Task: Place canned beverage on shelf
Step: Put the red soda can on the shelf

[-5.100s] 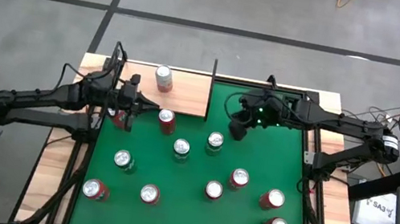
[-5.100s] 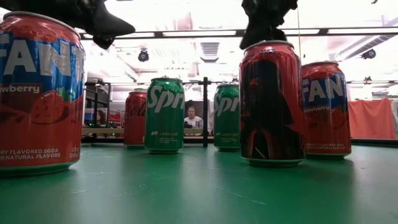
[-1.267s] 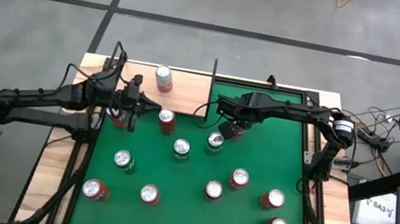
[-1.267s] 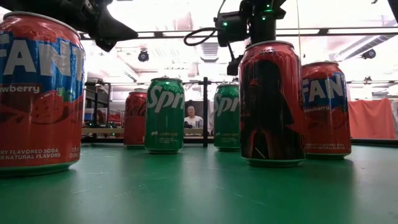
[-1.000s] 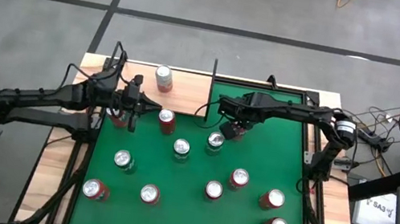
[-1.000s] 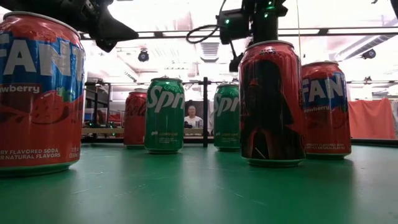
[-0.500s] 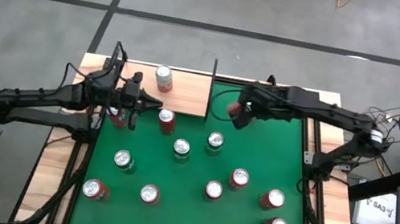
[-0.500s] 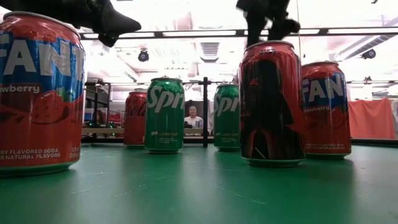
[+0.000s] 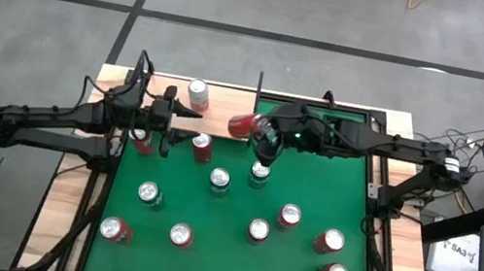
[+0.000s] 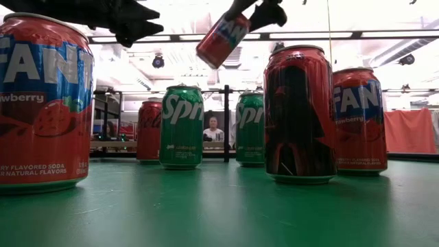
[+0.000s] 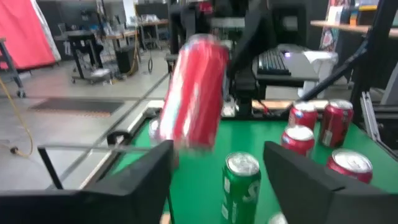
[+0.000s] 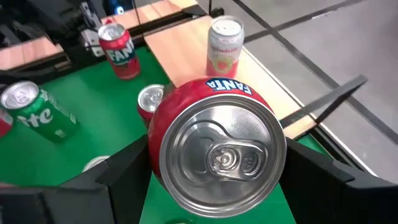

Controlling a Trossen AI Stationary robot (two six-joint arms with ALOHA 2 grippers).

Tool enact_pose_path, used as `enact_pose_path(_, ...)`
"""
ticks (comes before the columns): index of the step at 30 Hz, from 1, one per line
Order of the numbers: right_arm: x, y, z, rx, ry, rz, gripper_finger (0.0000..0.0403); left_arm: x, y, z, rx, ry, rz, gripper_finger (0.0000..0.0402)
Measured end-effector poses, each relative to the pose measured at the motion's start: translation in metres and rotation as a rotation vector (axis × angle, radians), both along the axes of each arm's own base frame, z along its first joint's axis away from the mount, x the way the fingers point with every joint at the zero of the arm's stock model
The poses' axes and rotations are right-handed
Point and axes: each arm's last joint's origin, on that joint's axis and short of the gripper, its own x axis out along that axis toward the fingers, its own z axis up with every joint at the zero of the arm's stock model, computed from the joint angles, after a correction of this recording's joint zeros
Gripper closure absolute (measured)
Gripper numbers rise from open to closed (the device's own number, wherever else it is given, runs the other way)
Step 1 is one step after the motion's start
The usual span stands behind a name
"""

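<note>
Gripping a red Fanta aluminium can (image 12: 217, 146) sideways between its fingers, the right end effector (image 9: 262, 131) carries it tilted above the green felt counter (image 9: 311, 196), just beside the flat pale wood shelf (image 9: 227, 108). Farther off, the left end effector (image 9: 189, 113) hovers with jaws spread, empty.

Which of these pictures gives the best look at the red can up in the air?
The right wrist view: the red Fanta can fills it, top and tab clear. The high view shows it small by the shelf; the low view tilted overhead; the left wrist view blurred.
</note>
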Motion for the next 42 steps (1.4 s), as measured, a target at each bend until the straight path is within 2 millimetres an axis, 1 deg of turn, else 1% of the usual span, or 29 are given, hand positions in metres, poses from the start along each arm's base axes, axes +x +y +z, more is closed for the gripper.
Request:
enact_pose_path(3,0.011,-0.001,-0.008,-0.015,0.020,0.006,0.0121,0.007,0.002,-0.001,0.005,-0.015,-0.007,0.0117)
enact_pose_path(5,0.018,-0.002,-0.012,-0.029,0.019,0.015,0.0121,0.013,0.003,-0.002,0.009,-0.028,-0.007,0.0106)
enact_pose_path(10,0.031,-0.002,-0.017,-0.040,0.028,0.022,0.0121,0.029,0.008,-0.009,0.013,-0.040,-0.007,0.0105)
enact_pose_path(13,0.036,-0.003,-0.016,-0.046,0.029,0.024,0.0121,0.038,0.011,-0.013,0.031,-0.045,-0.008,0.0109)
enact_pose_path(17,0.039,-0.006,-0.012,-0.058,0.026,0.025,0.0121,0.047,0.014,-0.019,0.043,-0.051,-0.002,0.0111)
enact_pose_path(20,0.041,-0.010,-0.012,-0.062,0.030,0.021,0.0121,0.051,0.015,-0.021,0.038,-0.033,0.000,0.0108)
enact_pose_path(25,0.039,-0.014,-0.007,-0.052,0.030,0.005,0.0121,0.054,0.016,-0.022,0.038,0.018,0.000,0.0087)
enact_pose_path(31,0.040,-0.018,-0.009,-0.035,0.028,-0.025,0.0121,0.059,0.019,-0.026,0.096,0.060,0.039,0.0060)
enact_pose_path(36,0.042,-0.024,-0.012,0.004,0.016,-0.072,0.0121,0.064,0.022,-0.028,0.150,0.090,0.068,0.0060)
enact_pose_path(42,0.041,-0.027,-0.014,0.023,0.011,-0.103,0.0121,0.074,0.026,-0.031,0.165,0.118,0.118,0.0060)
